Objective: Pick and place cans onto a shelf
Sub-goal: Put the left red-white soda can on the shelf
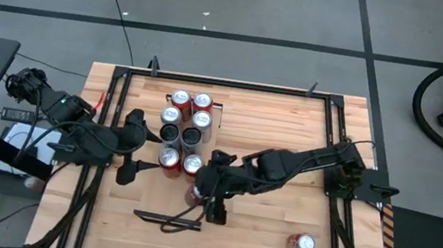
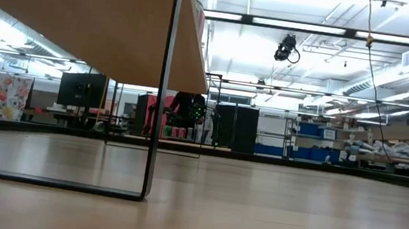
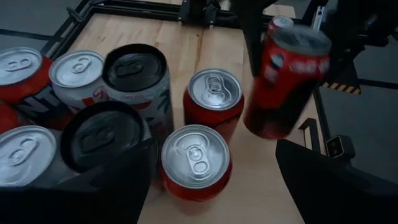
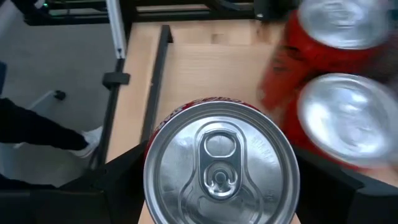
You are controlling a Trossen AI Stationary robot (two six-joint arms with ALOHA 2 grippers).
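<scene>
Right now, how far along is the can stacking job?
Eight cans already stand clustered on the shelf. In hand: the right gripper holds a red can just beside the cluster. The left gripper waits open at the cluster's other side. Left: placing that can, then fetching the red can standing upright near the table's corner.

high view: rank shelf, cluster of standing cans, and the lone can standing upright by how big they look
1. shelf, the long board
2. can cluster, eight cans grouped on it
3. lone can, standing near the table's front right, clearly smallest
</scene>
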